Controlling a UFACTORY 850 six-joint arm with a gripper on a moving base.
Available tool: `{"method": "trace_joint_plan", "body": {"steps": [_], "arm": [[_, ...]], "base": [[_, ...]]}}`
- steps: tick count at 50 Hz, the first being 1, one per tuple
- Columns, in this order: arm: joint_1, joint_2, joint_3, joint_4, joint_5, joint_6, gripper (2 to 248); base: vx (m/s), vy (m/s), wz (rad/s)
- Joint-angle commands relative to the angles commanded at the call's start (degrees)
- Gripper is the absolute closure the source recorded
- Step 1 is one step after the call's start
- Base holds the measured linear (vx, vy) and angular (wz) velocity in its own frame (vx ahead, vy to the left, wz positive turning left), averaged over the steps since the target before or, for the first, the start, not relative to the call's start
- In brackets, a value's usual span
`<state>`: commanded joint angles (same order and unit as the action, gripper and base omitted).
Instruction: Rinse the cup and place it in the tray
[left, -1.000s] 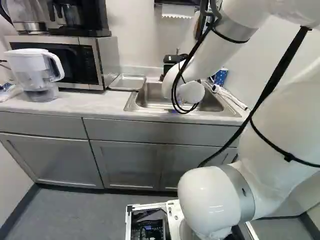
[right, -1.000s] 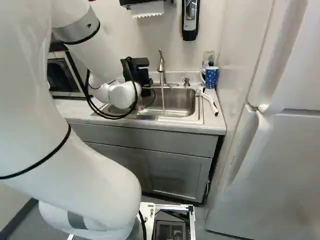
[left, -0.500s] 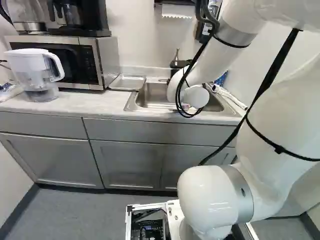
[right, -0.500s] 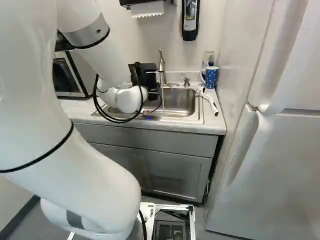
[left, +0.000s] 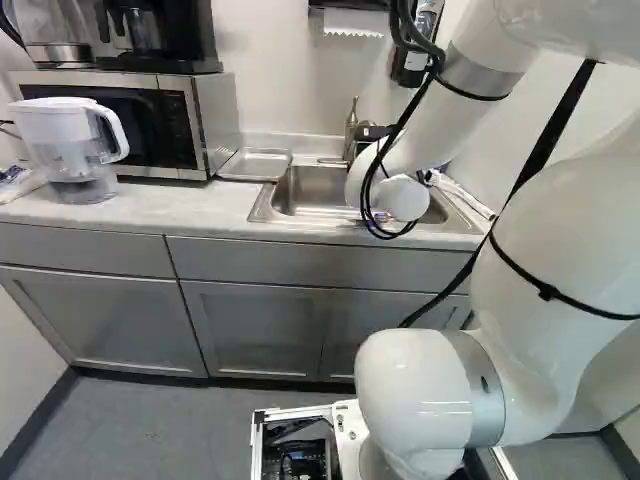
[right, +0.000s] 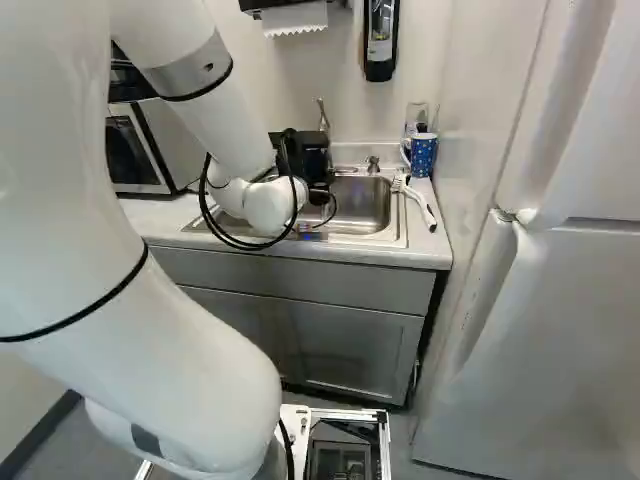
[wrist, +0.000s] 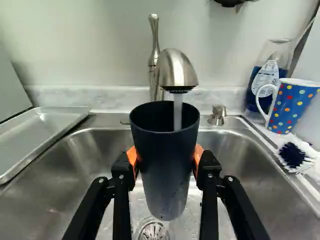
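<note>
The black gripper (right: 300, 152) is over the sink in the right base view, its fingertips hidden there. In the wrist view the gripper (wrist: 165, 159) is shut on a dark cup (wrist: 164, 175), an orange pad against each side. The cup is upright, open end up, below the faucet head (wrist: 177, 71), and a stream of water (wrist: 177, 111) runs into it. Under the cup lies the sink (wrist: 80, 175) with its drain. The metal tray (wrist: 42, 132) rests on the counter beside the sink, also seen as the tray (left: 256, 163) between microwave and sink.
Beyond the sink's other side stand a dotted mug (wrist: 292, 106), a blue soap bottle (wrist: 270, 75) and a white brush (wrist: 296, 156). A soap pump (wrist: 218, 115) rises from the sink's back edge. A microwave (left: 130, 120) and a water pitcher (left: 70, 140) occupy the counter.
The arm's wrist has moved rightward over the sink in both base views, and the black gripper now covers the water stream in the right base view. The base has stayed put.
</note>
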<state>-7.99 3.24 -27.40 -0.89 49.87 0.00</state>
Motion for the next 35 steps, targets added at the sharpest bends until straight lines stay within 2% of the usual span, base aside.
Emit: {"method": "trace_joint_plan", "body": {"steps": [5, 35], "arm": [[-0.96, 0.10, 0.10, 0.00, 0.00, 0.00, 126], [-0.96, 0.10, 0.10, 0.00, 0.00, 0.00, 126]], "base": [[0.000, 0.000, 0.000], [0.000, 0.000, 0.000]]}}
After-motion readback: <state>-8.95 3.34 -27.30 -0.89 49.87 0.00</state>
